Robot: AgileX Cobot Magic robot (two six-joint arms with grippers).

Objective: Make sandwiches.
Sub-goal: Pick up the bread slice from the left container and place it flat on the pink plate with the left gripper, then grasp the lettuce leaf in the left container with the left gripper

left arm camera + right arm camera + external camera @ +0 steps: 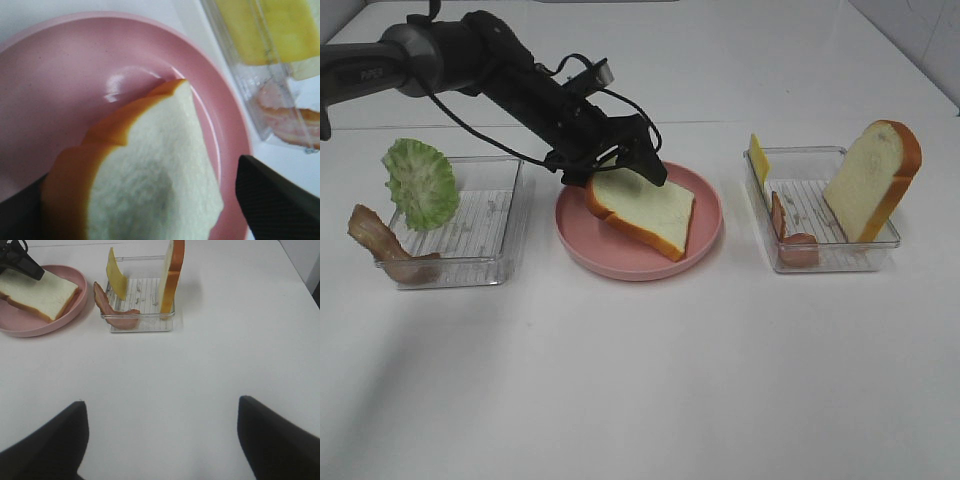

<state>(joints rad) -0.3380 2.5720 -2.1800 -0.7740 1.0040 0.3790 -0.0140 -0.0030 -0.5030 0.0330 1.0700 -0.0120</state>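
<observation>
Overhead view of a white tabletop. A toy bread slice (645, 212), white with an orange-brown crust, lies on a round pink plate (620, 265) at the centre. It is slightly tilted, and its long axis runs diagonally from the plate's far left to its near right.

The left gripper (615, 172) sits at the slice's far-left end. Its jaws straddle the slice without clamping it. In the wrist view a sliver of plate shows between one finger (272, 200) and the bread.

The right gripper (160, 440) hangs over bare table with its jaws spread wide, holding nothing.

The fillings sit on either side:
- **Left tray:** a clear tray (510, 215) to the left of the plate holds ruffled green lettuce (420, 185) and a bacon strip (380, 240) (both propped on its rim). They lie to the left of the left gripper, so that arm is probably the nearer one for them.
- **Right tray:** a clear tray (830, 262) to the right of the plate holds a yellow cheese slice (758, 160), another bacon strip (790, 235) and an upright second bread slice (875, 180). All of these are closer to the right arm.

The only writing is faint lettering on the left arm (372, 73), apparently "PIPER". No other labels are legible.
</observation>
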